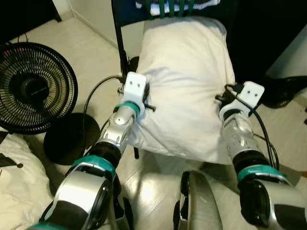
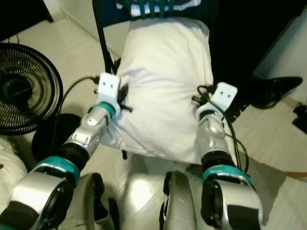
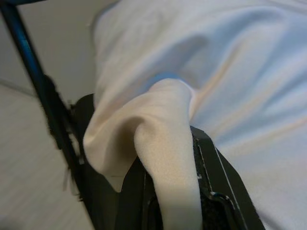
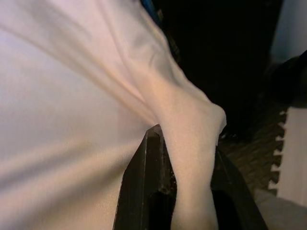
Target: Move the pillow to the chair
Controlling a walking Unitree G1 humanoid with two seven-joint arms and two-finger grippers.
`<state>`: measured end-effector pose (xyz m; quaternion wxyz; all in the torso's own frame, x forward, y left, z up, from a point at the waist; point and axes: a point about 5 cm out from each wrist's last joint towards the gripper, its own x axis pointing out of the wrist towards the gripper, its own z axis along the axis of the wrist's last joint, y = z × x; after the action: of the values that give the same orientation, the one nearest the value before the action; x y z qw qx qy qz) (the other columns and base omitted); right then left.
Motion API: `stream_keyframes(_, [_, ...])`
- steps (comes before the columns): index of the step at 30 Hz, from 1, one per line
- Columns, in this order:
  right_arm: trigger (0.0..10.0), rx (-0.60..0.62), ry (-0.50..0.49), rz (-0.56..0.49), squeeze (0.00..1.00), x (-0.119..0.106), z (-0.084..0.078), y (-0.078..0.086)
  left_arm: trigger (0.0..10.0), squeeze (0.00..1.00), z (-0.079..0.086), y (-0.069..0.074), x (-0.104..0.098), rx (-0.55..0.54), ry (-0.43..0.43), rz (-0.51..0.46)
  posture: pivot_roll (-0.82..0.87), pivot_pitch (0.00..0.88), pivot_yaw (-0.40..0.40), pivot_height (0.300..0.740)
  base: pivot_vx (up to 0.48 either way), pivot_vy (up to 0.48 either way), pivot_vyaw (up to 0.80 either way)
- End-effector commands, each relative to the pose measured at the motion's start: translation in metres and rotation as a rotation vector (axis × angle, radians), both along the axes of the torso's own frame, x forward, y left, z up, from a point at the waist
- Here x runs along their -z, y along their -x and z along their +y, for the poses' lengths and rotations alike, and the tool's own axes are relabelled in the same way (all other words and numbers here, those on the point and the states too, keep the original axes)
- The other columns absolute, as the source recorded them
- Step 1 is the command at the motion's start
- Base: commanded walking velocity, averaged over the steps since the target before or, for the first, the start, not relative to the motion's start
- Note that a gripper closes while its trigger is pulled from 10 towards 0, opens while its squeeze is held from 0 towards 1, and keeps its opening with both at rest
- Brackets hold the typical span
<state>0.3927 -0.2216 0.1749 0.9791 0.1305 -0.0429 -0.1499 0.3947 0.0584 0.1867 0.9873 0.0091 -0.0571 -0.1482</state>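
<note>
A large white pillow (image 1: 184, 76) lies over the seat of a black-framed chair (image 1: 120, 36), its far end against the backrest and its near end hanging past the seat's front. My left gripper (image 1: 144, 98) is shut on a fold of the pillow's left edge; the left wrist view shows the cloth (image 3: 168, 158) pinched between the black fingers. My right gripper (image 1: 230, 98) is shut on the pillow's right edge, with a ridge of fabric (image 4: 189, 143) squeezed between its fingers.
A black floor fan (image 1: 33, 86) on a round base (image 1: 72, 136) stands at the left. White bedding (image 1: 19, 182) lies at the lower left. Dark furniture (image 1: 268, 28) and a dark object on the floor (image 1: 285, 88) are at the right. A striped cloth (image 1: 172, 5) hangs on the backrest.
</note>
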Motion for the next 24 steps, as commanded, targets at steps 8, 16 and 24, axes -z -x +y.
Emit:
stream_keyframes(8, [10.0,0.002,-0.022,-0.019,1.00,0.011,-0.005,0.006,10.0,1.00,-0.003,0.006,0.015,0.062,0.076,0.021,-0.10,0.181,0.105,0.585,0.000,0.000,0.00])
stream_keyframes(16, [10.0,-0.057,-0.029,-0.041,1.00,0.026,0.013,0.011,10.0,1.00,0.011,0.008,0.021,0.063,0.080,-0.001,-0.09,0.115,0.078,0.585,0.000,0.000,0.00])
stream_keyframes(24, [10.0,-0.116,0.048,-0.173,0.00,0.042,0.032,0.038,10.0,0.21,0.036,0.033,0.035,0.123,0.067,-0.126,-0.04,0.064,0.027,0.585,0.000,0.000,0.00])
